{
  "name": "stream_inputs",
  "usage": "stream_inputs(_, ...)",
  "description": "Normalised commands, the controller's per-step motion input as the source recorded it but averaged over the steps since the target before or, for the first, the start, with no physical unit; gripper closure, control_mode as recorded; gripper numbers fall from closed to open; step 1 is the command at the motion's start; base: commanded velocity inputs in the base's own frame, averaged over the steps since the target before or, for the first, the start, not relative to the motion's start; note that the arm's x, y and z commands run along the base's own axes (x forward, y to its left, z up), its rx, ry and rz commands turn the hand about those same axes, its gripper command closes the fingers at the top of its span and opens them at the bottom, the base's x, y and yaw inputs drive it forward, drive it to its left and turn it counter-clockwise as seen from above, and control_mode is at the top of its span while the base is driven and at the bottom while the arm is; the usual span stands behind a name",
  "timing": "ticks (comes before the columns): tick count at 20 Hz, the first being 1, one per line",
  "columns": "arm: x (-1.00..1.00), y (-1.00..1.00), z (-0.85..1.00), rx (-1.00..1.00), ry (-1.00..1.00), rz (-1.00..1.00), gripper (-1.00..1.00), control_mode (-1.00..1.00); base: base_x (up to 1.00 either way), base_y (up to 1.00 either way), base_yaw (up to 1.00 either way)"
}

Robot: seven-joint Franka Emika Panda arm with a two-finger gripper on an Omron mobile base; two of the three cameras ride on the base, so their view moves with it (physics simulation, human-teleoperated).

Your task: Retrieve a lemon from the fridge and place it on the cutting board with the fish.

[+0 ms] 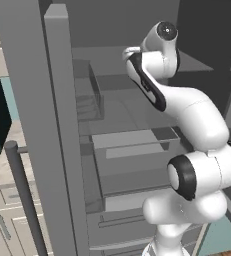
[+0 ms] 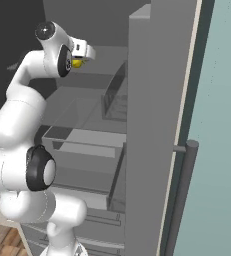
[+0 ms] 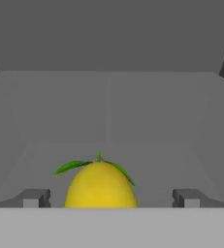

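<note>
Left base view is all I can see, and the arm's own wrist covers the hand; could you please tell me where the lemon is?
Observer: In the hand view the lemon sits straight ahead, midway between the fingers.
Operator: Thank you. Is the gripper closed on it?
Observer: No, the gripper is open wide, with a clear gap on each side of the lemon.
Operator: And where in the fridge is this?
Observer: The right base view shows the lemon just beneath the hand, over an upper shelf of the fridge.
</note>
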Motion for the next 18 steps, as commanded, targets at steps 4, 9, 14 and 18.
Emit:
stream_inputs(4,0.11,0.02,-0.04,0.00,0.02,0.00,-1.00,-1.00,0.00,0.00,0.00)
stream_inputs(9,0.07,0.07,-0.05,0.00,0.02,0.00,-1.00,-1.00,0.00,0.00,0.00)
stream_inputs(14,0.02,0.05,-0.11,0.00,0.03,0.00,-1.00,-1.00,0.00,0.00,0.00)
stream_inputs(18,0.10,0.00,-0.10,0.00,0.00,0.00,-1.00,-1.00,0.00,0.00,0.00)
